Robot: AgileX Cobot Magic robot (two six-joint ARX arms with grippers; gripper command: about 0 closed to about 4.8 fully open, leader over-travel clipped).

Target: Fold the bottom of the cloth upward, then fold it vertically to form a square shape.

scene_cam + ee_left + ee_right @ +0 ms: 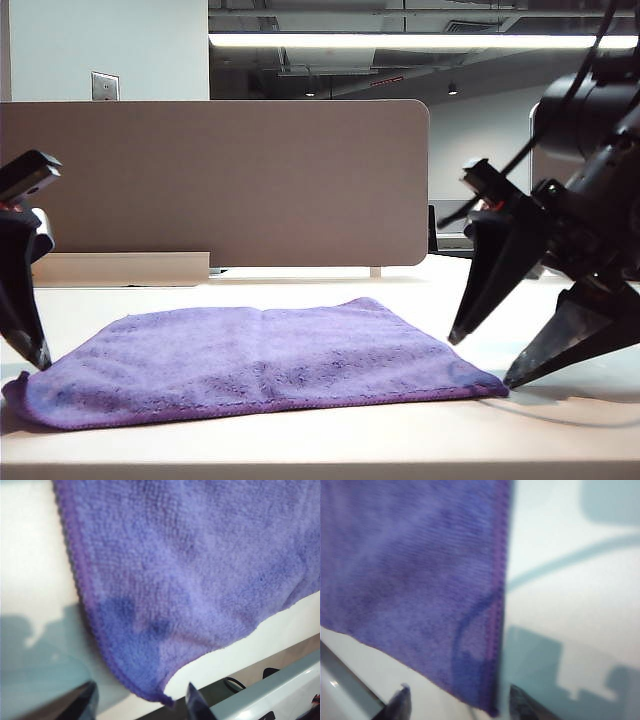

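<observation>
The purple cloth lies spread flat on the pale table. My left gripper stands at its near left corner with one black finger pointing down by the hem. In the left wrist view the left gripper is open, and the cloth has its corner lying between the fingers, touching neither. My right gripper straddles the near right corner. In the right wrist view the right gripper is open around that corner of the cloth, which is apart from the fingers.
A beige partition panel stands behind the table. A thin cable hangs in the air by the right arm. The table's near edge and a white frame show past the cloth's left corner.
</observation>
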